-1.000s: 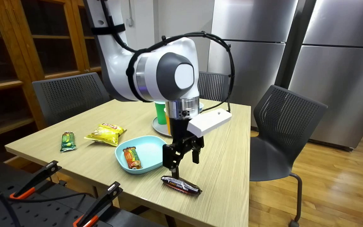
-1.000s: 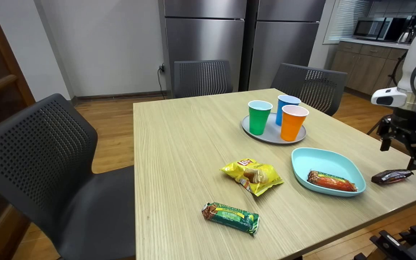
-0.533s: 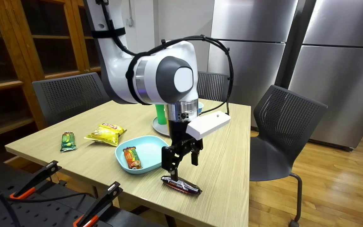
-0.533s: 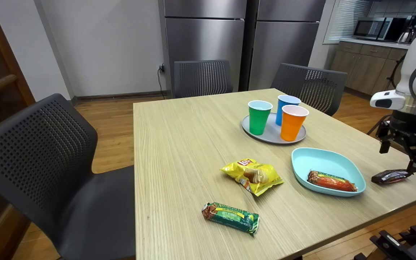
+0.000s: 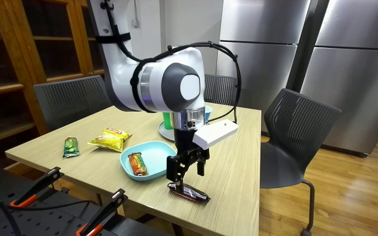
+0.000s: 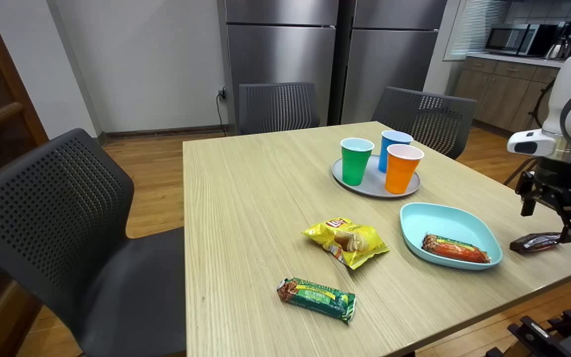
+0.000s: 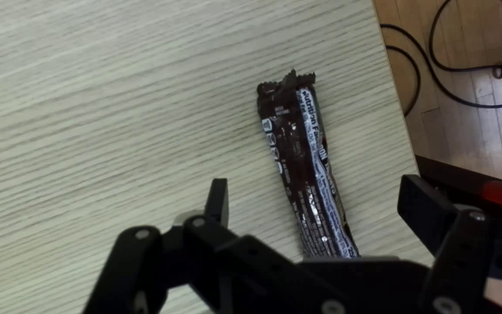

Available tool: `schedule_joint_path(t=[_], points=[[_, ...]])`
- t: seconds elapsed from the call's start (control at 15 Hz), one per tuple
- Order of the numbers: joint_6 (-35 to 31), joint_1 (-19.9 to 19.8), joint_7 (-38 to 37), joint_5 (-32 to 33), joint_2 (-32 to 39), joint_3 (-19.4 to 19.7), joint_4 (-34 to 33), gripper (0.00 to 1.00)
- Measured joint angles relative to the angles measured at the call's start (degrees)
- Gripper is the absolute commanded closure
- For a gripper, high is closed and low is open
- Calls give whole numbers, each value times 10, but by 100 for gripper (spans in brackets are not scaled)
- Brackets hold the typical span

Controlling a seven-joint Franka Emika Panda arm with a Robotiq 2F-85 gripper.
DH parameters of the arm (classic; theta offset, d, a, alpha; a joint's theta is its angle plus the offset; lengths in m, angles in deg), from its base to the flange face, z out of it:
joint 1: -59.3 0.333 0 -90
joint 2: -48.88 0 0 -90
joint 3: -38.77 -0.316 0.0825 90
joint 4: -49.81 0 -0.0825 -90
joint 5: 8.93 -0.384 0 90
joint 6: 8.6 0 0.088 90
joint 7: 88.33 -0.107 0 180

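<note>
Wrist view: the gripper (image 7: 315,198) stands with its 2 jaws spread wide, 1 on each side of the dark-wrapped bar (image 7: 306,174), which lies on the table (image 7: 124,109)

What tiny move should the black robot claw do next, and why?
Maybe lower a little: the black two-fingered gripper stands open, the long brown-wrapped bar shows unheld between its fingers, and these seem to end above the pale wood-grained table.
</note>
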Motion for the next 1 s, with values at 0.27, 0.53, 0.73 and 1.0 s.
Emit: schedule_joint_path(t=[0.27,0.53,0.73,1.0], points=[[-15,0,6,5,18,0,0,0],[-44,1,6,22,37,0,-1,0],[-58,3,6,28,51,0,-7,0],[-68,3,8,34,62,0,-13,34]])
